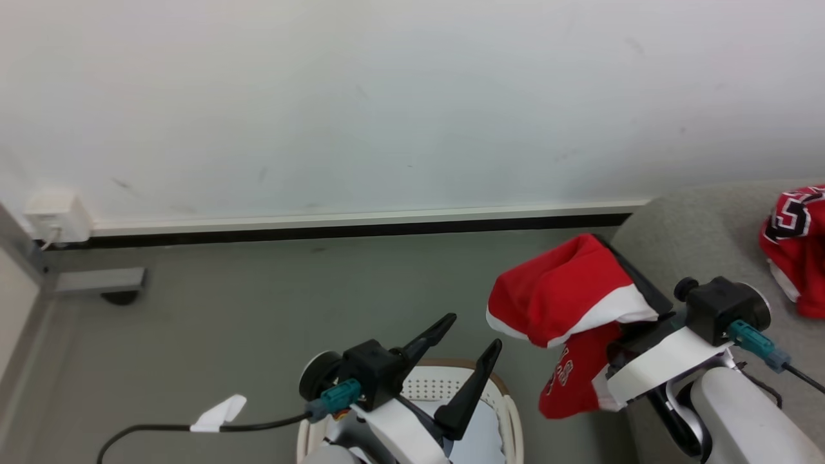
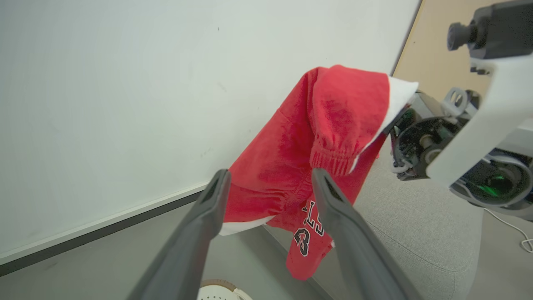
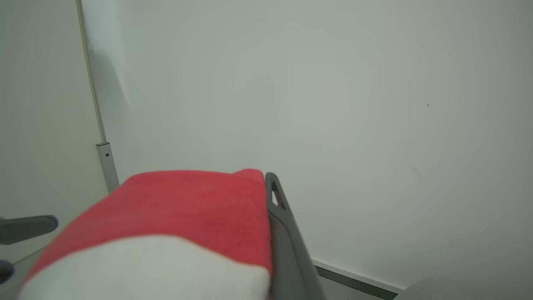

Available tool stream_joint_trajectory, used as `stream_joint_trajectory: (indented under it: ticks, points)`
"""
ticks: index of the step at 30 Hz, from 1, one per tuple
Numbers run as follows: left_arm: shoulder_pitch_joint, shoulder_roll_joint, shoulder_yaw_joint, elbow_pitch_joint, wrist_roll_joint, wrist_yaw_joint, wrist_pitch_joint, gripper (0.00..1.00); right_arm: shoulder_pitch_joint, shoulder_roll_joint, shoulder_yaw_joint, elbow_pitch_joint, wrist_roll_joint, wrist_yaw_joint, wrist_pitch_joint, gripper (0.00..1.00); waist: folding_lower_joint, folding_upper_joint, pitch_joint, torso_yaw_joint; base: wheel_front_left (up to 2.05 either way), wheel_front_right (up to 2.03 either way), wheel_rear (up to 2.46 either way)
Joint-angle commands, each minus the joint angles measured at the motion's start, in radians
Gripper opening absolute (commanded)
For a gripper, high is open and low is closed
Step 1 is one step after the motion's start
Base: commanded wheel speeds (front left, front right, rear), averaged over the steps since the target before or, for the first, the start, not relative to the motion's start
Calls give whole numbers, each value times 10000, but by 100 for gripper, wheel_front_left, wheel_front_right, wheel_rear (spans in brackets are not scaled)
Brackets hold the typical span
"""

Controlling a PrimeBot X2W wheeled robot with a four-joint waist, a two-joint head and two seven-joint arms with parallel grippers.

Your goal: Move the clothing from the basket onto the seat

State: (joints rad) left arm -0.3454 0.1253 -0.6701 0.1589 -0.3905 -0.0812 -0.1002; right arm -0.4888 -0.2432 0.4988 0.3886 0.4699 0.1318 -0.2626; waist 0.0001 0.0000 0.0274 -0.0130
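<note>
Carry phase, and we start at the left: the left gripper (image 1: 474, 330) hangs just above the basket (image 1: 512, 412), jaws spread wide with nothing between them. What shows of the basket is its tan rim, perforated wall and pale pad. There's no red cloth in that part, though much of it lies under the arm and off the lower edge, so I can't call it empty.

Moving right, the red shorts (image 1: 554, 290) are up in the air over the floor (image 1: 258, 309), between basket and seat. They're draped over the right gripper (image 1: 638, 277), white-trimmed hem flopped across the top, lettered leg dangling below. The cloth wraps those jaws. One dark finger shows along its edge, and the fingers pinch the fabric.

Further right comes the seat (image 1: 702, 232), its rounded grey edge just beside the hanging shorts. A second red garment (image 1: 796, 238) lies on the cushion at the far right, delivered by the look of it.

So the step in hand, as I read it, is the transfer of the shorts. The next move calls for a swing rightward until the whole dangling leg is over the cushion. Then comes a release that lets the slick fabric slide clear of the fingers rather than snag.
</note>
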Motion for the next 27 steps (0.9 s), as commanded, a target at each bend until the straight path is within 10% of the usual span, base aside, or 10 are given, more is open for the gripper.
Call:
stream_joint_trajectory:
  ticks: [1,16,27]
  points:
    - [4,13,-4,3,71,20,-123,100,34,-85,-144,-160,-104,-21,-31,0,-1,0,154,-426,0,0,0]
    - [-883,-253,-380,85,305,-85,-537,100,-67,-658,-891,-1046,-184,-21,-29,0,-1,0,1415,-2664,0,0,0]
    - [-1982,-202,-594,63,588,-201,-589,100,-1962,-1602,-1629,-1170,60,-21,-20,0,-1,0,3273,-2774,0,0,0]
